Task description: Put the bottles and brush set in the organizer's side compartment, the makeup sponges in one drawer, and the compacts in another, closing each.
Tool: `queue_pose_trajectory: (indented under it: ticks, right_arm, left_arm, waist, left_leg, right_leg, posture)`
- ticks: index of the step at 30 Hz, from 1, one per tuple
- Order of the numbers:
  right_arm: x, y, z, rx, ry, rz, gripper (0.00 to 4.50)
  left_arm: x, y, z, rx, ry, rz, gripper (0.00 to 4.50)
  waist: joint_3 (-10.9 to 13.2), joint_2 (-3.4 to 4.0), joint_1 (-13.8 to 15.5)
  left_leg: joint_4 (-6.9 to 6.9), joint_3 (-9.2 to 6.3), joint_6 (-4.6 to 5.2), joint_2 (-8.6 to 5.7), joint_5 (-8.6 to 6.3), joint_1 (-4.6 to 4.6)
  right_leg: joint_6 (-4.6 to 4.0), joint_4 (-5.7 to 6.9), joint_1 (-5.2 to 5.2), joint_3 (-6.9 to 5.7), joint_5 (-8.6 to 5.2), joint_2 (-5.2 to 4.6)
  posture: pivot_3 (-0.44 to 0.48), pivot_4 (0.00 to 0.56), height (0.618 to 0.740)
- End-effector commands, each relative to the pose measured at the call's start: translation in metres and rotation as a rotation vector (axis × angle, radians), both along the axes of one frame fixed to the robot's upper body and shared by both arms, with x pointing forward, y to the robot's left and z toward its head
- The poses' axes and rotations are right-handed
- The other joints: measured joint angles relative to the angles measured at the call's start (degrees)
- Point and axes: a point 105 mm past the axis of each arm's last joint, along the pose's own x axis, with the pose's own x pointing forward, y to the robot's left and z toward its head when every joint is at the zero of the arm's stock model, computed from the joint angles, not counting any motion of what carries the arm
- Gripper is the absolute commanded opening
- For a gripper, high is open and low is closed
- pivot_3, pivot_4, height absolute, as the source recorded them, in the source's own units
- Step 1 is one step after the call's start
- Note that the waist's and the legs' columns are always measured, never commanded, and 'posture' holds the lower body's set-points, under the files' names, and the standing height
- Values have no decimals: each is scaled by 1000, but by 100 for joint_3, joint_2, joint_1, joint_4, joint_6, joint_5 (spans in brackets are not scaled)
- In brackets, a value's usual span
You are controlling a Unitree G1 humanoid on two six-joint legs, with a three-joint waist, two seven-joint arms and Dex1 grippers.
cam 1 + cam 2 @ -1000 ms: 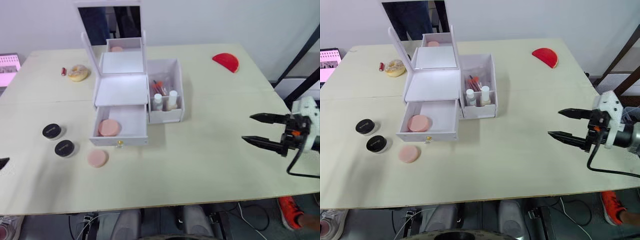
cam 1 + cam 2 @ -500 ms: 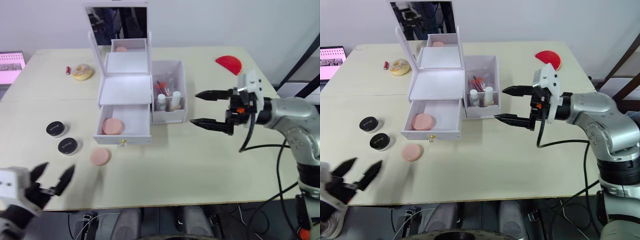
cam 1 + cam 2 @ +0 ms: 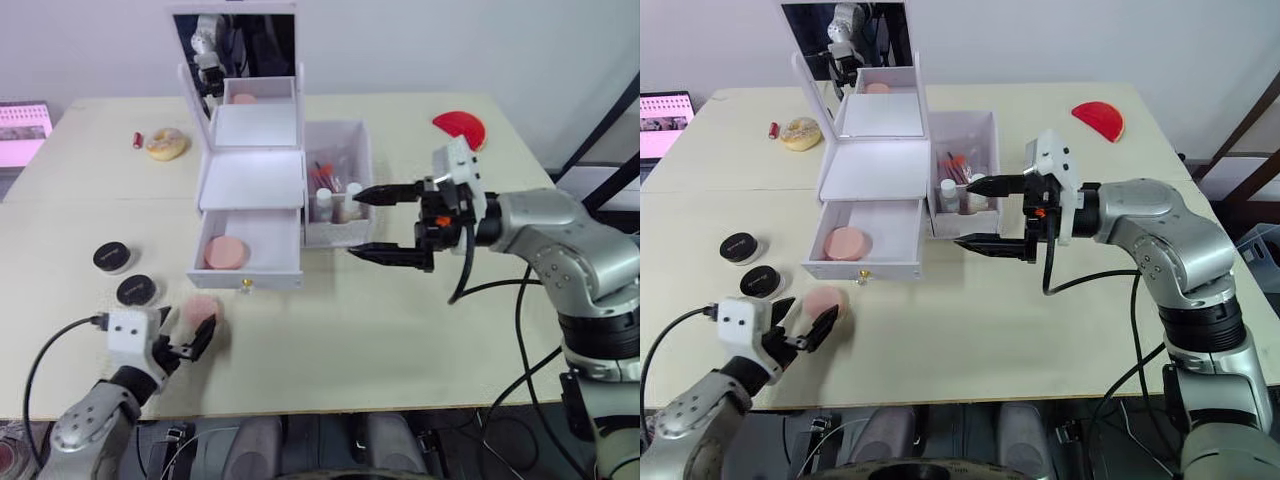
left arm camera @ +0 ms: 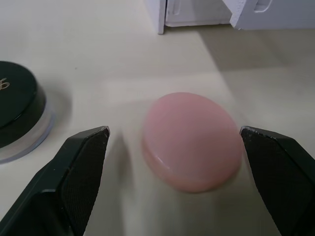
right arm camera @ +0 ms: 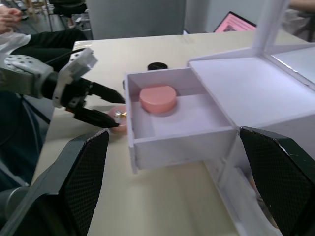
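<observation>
The white organizer (image 3: 250, 180) stands with its mirror lid up. Its side compartment (image 3: 360, 150) holds two bottles (image 3: 320, 203) and the brush set (image 3: 322, 175). The bottom drawer (image 3: 250, 268) is pulled out with one pink makeup sponge (image 3: 225, 252) inside. A second sponge (image 4: 192, 140) lies on the table, in front of the drawer. My left gripper (image 3: 185, 335) is open with a finger on each side of this sponge, not touching it. Two black compacts (image 3: 111, 258) (image 3: 135, 291) sit left of the drawer. My right gripper (image 3: 354, 224) is open, empty, just right of the side compartment's front.
A doughnut-shaped item (image 3: 163, 144) and a small red tube (image 3: 137, 140) lie at the back left. A red half-disc (image 3: 458, 127) is at the back right. A pink screen (image 3: 20, 125) sits at the table's left edge.
My left gripper has moved right and down to straddle the loose sponge. My right gripper has moved left, closer to the side compartment.
</observation>
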Motion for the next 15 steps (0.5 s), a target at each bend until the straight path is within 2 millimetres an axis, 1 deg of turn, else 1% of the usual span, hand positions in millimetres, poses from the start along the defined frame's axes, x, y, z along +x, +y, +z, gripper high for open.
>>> queue_pose_trajectory:
  ticks: [1,4,6,10,11,13,15]
  right_arm:
    - [-7,4,10,17,-42,23,4500]
    - [-7,3,10,17,-43,14,4500]
    - [-8,3,11,17,-45,9,4500]
    - [-7,1,10,12,-44,-2,4500]
    - [-7,1,10,10,-44,-4,4500]
    - [-6,0,10,9,-43,-8,4500]
    - [-6,-1,10,7,-43,-13,4500]
  left_arm:
    - [9,1,-4,7,1,20,4466]
    - [7,-2,-13,4,38,13,4466]
    - [1,-8,-19,-20,77,-19,4466]
    - [-4,-10,-21,-39,87,-32,4466]
    - [-4,-11,-20,-45,81,-36,4234]
    - [-2,-12,-18,-59,65,-39,3608]
    - [-1,-15,-16,-67,56,-50,2685]
  waist:
    - [0,1,3]
    - [-2,4,2]
    - [-3,6,0]
    - [-9,17,-5]
    - [-12,20,-6]
    - [-13,23,-3]
    - [-14,24,6]
  left_leg:
    - [1,0,0,0,0,0]
    - [1,-1,0,0,0,4]
    - [-1,-1,0,1,0,8]
    - [-2,3,0,1,0,9]
    - [-2,5,0,1,0,8]
    - [-3,6,0,1,0,8]
    - [-3,6,0,1,0,8]
  right_leg:
    - [0,2,0,0,0,0]
    - [2,5,3,0,-1,0]
    - [3,6,4,0,-2,0]
    - [6,4,5,1,-4,-1]
    - [6,3,5,2,-4,-1]
    - [6,2,4,2,-4,-2]
    - [10,2,4,2,-7,-2]
  posture:
    - [0,150,739]
    - [0,150,739]
    - [0,150,739]
    - [0,150,739]
    - [0,150,739]
    - [0,150,739]
    - [0,150,739]
